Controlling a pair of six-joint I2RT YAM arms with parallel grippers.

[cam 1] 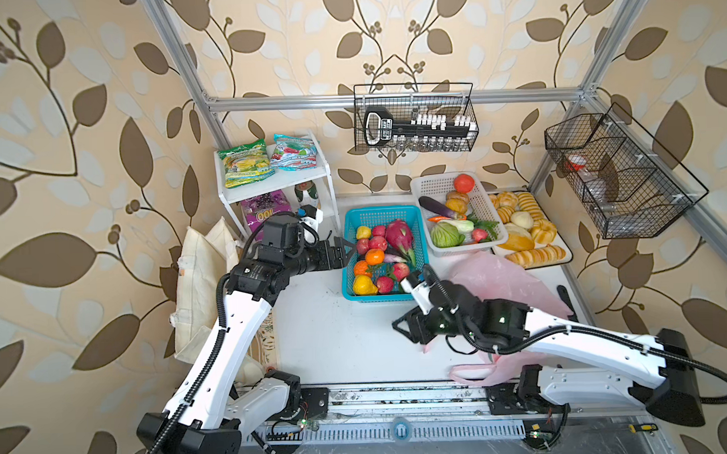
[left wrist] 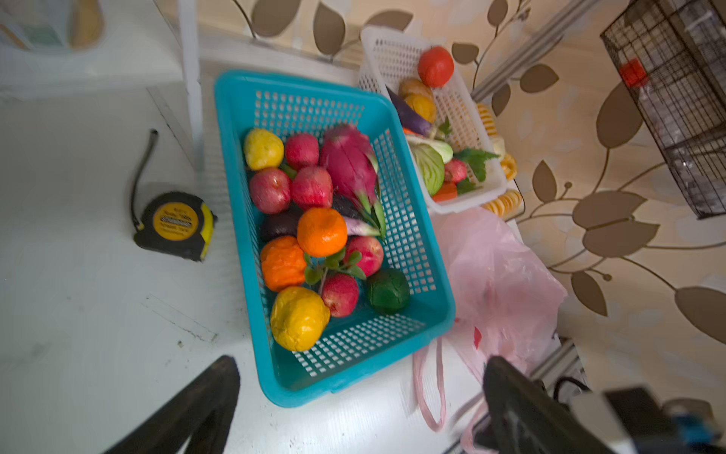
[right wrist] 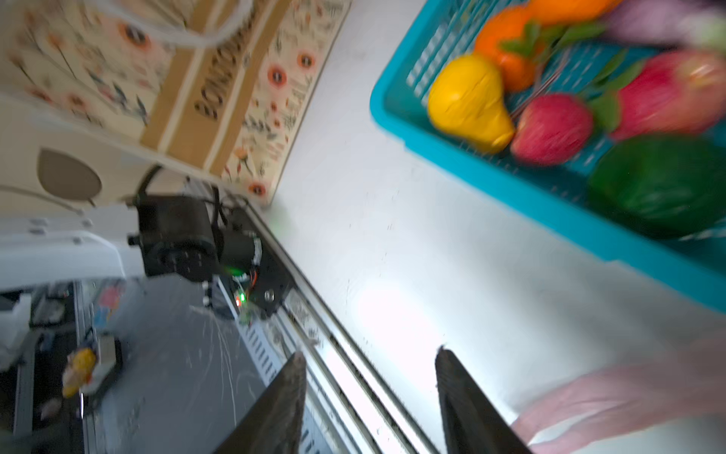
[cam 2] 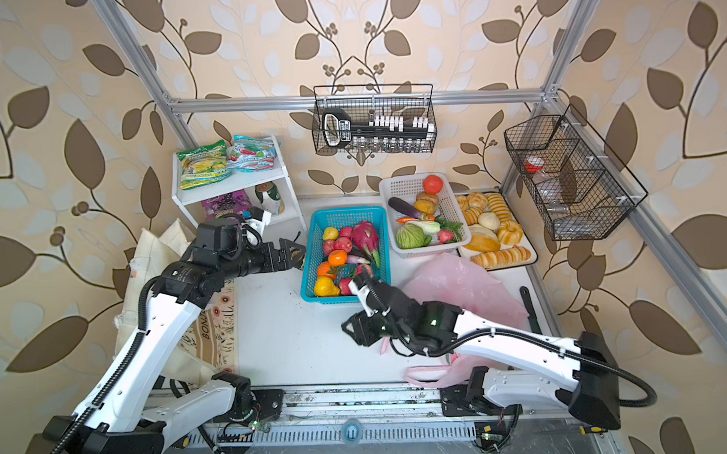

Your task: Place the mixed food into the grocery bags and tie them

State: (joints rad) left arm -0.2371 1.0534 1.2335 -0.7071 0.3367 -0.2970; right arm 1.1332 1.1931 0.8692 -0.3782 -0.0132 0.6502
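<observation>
The canvas tote (cam 1: 197,279) slumped at the left edge of the bench (cam 1: 336,341). The left hand (cam 1: 348,248) hung spread beside the teal basket (cam 1: 378,213) of toy fruit (cam 1: 374,257), which looked light, hard and rollable, best pinched mid-body. The right hand (cam 1: 402,325), parted and empty, hovered near the flimsy pink plastic bag (cam 1: 505,281).

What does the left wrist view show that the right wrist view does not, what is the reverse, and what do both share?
Only the left wrist view: a yellow tape measure, the magenta dragon fruit and the white basket of vegetables. Only the right wrist view: the printed canvas tote. Both: the teal basket, its yellow fruit and dark green fruit, and the pink plastic bag.
</observation>
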